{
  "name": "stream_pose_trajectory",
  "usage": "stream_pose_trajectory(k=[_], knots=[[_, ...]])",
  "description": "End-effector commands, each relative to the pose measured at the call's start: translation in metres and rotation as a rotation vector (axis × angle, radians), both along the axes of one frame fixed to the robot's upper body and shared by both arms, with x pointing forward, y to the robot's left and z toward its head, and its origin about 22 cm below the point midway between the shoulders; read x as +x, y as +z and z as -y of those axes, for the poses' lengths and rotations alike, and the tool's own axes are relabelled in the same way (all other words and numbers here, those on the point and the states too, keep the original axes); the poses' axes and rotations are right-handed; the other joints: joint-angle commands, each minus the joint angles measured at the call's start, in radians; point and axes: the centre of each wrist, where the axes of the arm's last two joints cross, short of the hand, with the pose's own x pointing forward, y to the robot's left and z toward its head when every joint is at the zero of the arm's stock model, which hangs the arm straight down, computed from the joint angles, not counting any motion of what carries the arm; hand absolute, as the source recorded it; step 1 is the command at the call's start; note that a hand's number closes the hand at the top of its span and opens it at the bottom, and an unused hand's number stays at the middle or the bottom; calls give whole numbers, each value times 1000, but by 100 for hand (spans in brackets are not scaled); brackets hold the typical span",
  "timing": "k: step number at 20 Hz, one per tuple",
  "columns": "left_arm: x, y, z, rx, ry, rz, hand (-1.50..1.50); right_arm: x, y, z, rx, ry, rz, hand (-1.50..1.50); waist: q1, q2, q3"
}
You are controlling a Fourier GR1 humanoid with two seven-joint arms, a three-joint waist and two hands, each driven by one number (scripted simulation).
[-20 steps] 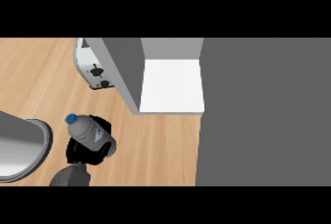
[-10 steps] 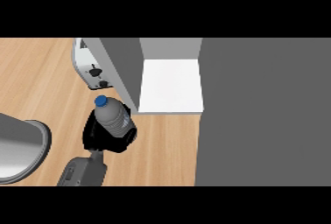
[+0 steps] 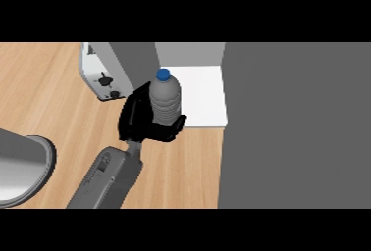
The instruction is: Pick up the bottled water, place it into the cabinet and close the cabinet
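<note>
The bottled water (image 3: pixel 166 98) is a clear ribbed bottle with a blue cap, standing nearly upright in my left hand (image 3: pixel 139 120). The black fingers are curled round its lower part, and the grey forearm comes in from the lower left. The bottle is at the left front edge of the cabinet's white shelf (image 3: pixel 203 95), with its cap over the opening. The cabinet's grey side wall stands just left of the bottle. My right hand does not show.
A large grey cabinet door (image 3: pixel 297 127) fills the right side. A white appliance with black knobs (image 3: pixel 100 78) sits behind the cabinet's left side wall. A grey round vessel (image 3: pixel 22 166) stands at the left edge on the wooden counter (image 3: pixel 51 98).
My left hand has carried the bottle away from the grey vessel, up and to the right, until it reached the front of the white shelf.
</note>
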Motion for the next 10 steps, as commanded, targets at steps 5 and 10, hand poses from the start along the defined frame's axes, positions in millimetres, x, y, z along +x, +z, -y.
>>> stream_pose_trajectory(k=[5, 10], knots=[[30, 38, 43, 161, 61, 68, 150, 4, 13, 9, 0, 5, 8, -150, -12, 4, 0], [43, 35, 47, 251, 102, 71, 150, 6, 2, 0, 23, 39, -11, -150, -26, 8, 0]])
